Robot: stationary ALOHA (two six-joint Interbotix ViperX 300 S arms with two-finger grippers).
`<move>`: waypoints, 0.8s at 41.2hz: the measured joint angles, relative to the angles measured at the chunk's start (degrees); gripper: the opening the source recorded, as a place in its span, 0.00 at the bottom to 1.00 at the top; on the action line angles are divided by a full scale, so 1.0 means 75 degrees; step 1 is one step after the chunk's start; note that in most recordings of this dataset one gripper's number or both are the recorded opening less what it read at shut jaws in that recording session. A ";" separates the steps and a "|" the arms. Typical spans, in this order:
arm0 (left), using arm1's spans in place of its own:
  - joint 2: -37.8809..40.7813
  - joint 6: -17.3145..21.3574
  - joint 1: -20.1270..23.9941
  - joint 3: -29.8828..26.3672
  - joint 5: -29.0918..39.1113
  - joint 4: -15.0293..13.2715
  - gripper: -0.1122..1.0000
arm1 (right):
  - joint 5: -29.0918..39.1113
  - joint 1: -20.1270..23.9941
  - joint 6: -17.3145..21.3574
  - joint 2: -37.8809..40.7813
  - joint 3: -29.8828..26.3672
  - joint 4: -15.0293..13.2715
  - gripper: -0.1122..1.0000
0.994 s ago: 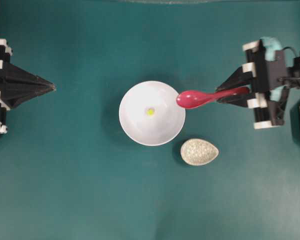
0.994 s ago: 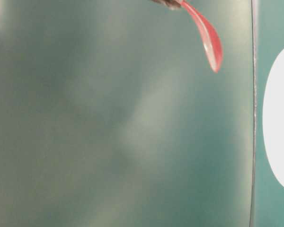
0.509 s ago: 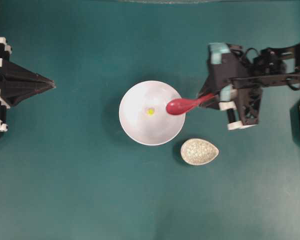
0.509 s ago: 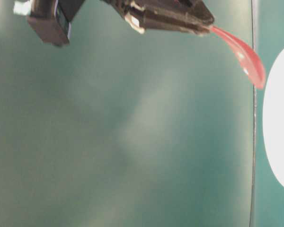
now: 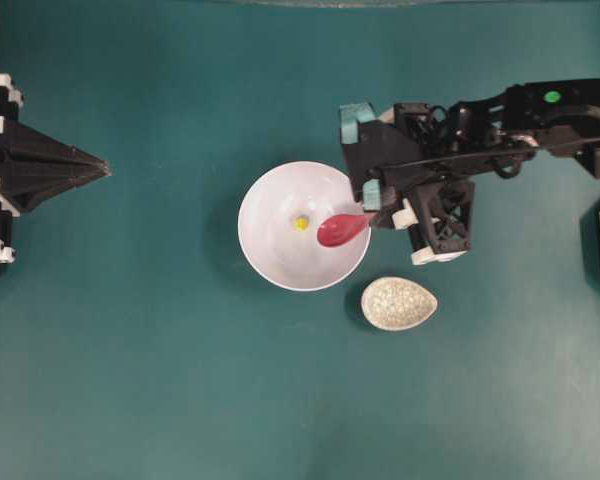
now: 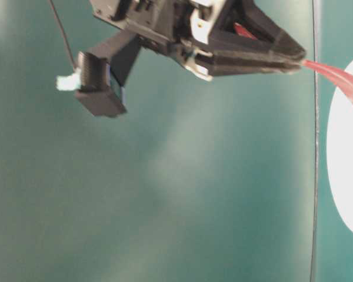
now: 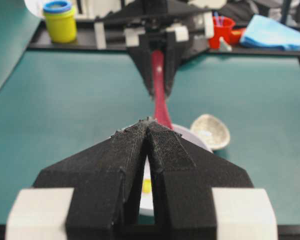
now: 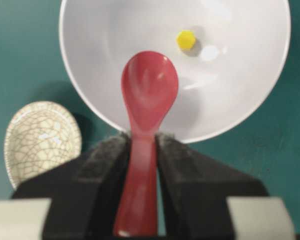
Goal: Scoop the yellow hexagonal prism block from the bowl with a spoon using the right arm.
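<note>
No brand name, label or readable writing showed on anything in view. From overhead, a round white bowl sat on a teal table, near its middle. Inside the bowl lay a tiny bright yellow block with six sides, resting on the bowl's floor close to its centre. A glossy red-pink spoon with an oval scoop hung over the bowl's interior at about the 3 o'clock side, its scoop just beside the block and not touching it as far as the overhead view showed. The spoon's short handle ran back toward 2 o'clock into the right gripper, a black arm with white brackets and a teal patch, whose jaws were clamped on the handle. In the right wrist view the spoon was pinched between two black padded fingers, with the scoop pointing into the bowl and the yellow block ahead of it toward 1 o'clock. A small speckled grey-beige egg-shaped dish lay on the table at the bowl's 4 o'clock, near it but apart. At the far left edge, at 9 o'clock from the bowl, the left gripper rested well away, its pointed jaws drawn together around nothing.
</note>
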 measured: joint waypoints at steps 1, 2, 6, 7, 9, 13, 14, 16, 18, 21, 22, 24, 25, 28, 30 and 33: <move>0.0000 0.0000 0.0000 0.0000 -0.0012 0.0000 0.13 | 0.0000 0.0000 0.0000 0.0047 -0.0012 -0.0012 0.32; 0.0000 0.0000 0.0000 0.0012 -0.0012 0.0000 0.13 | 0.0000 0.0000 0.0012 0.0094 -0.0035 -0.0012 0.32; 0.0000 0.0000 0.0000 0.0000 0.0000 0.0000 0.13 | 0.0000 0.0000 0.0000 0.0234 -0.0035 -0.0012 0.32; 0.0000 0.0000 0.0000 0.0012 0.0000 0.0000 0.13 | -0.0012 0.0000 0.0000 0.0270 -0.0035 -0.0012 0.32; 0.0000 0.0000 0.0000 0.0012 -0.0012 0.0000 0.13 | -0.0023 -0.0012 0.0012 0.0328 -0.0047 -0.0012 0.32; 0.0000 0.0012 0.0000 0.0000 0.0000 0.0000 0.13 | -0.0059 -0.0047 0.0012 0.0410 -0.0059 -0.0012 0.32; 0.0000 0.0012 0.0000 0.0000 -0.0012 0.0000 0.13 | -0.0059 -0.0059 0.0023 0.0422 -0.0059 -0.0012 0.32; 0.0000 0.0012 0.0000 0.0012 0.0000 0.0000 0.13 | -0.0117 -0.0094 0.0070 0.0457 -0.0047 -0.0012 0.32; 0.0000 0.0000 0.0000 0.0000 0.0000 0.0000 0.13 | -0.0188 -0.0141 0.0117 0.0492 -0.0047 -0.0012 0.32; 0.0000 0.0012 0.0023 0.0000 0.0000 0.0000 0.13 | -0.0316 -0.0187 0.0223 0.0516 -0.0059 -0.0012 0.32; 0.0000 0.0012 0.0035 0.0000 -0.0012 0.0000 0.13 | -0.0363 -0.0199 0.0246 0.0527 -0.0059 -0.0012 0.32; 0.0000 0.0012 0.0047 0.0012 0.0000 0.0012 0.13 | -0.0457 -0.0211 0.0305 0.0563 -0.0059 -0.0012 0.32; 0.0000 0.0012 0.0059 0.0012 0.0000 0.0000 0.13 | -0.0504 -0.0211 0.0316 0.0574 -0.0059 -0.0012 0.32; 0.0000 0.0012 0.0082 0.0000 0.0000 0.0000 0.13 | -0.0574 -0.0211 0.0340 0.0621 -0.0070 0.0000 0.32; 0.0000 0.0012 0.0082 0.0000 0.0000 0.0000 0.13 | -0.0598 -0.0211 0.0328 0.0645 -0.0082 -0.0012 0.32; 0.0000 0.0012 0.0082 0.0000 0.0000 0.0000 0.13 | -0.0598 -0.0211 0.0328 0.0680 -0.0082 -0.0012 0.32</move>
